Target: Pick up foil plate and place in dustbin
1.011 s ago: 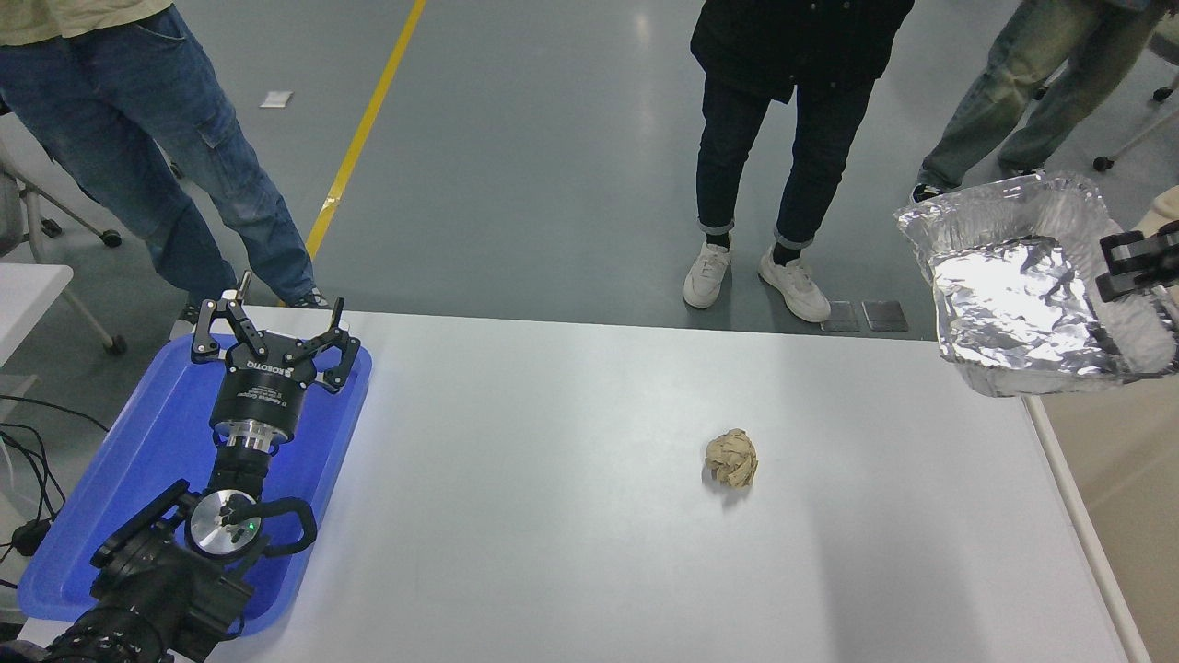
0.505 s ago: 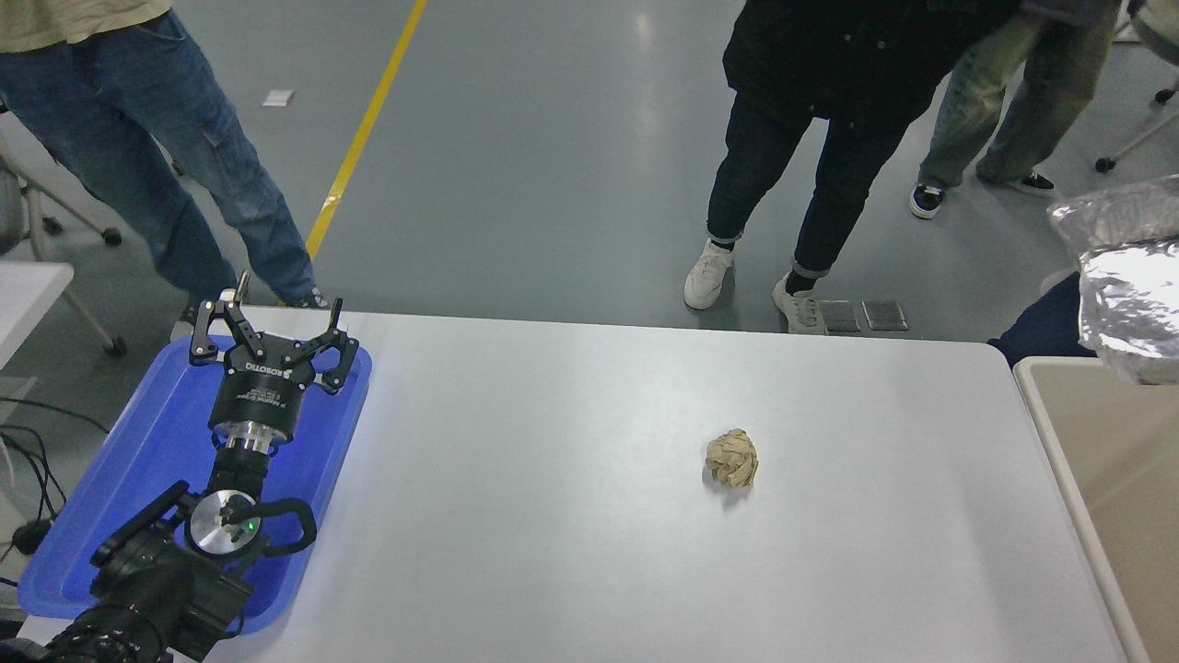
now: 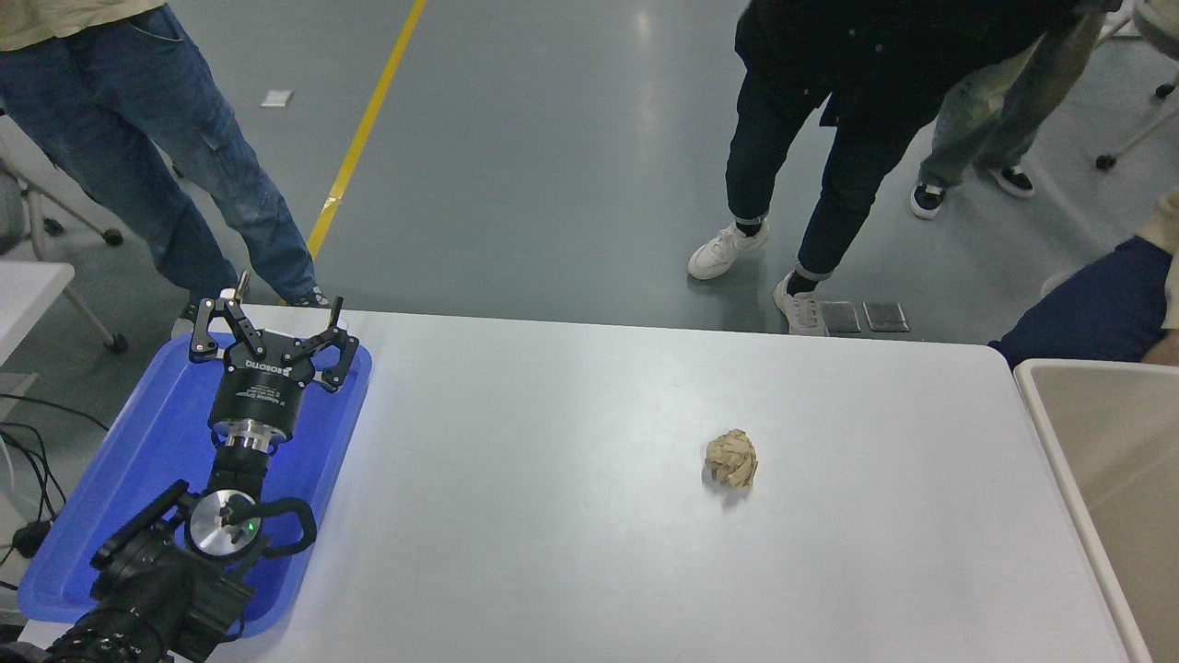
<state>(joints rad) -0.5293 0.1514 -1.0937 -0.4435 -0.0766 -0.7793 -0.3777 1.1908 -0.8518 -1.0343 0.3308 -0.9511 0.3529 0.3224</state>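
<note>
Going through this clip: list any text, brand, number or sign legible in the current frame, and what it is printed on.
"ROBOTIQ": white brand lettering across the body of the left gripper, which is parked over the blue tray.
A second, smaller line of print sits below it on the same gripper body: too small to read.
Nothing else carries readable text; the table, paper ball and dustbin are plain.

Left hand (image 3: 274, 333) parked over blue tray (image 3: 138, 479).
Its fingers spread; paper ball (image 3: 732, 458) lies on the desk (image 3: 553, 516) well right of it, dustbin (image 3: 1105, 442) farther right.
</note>
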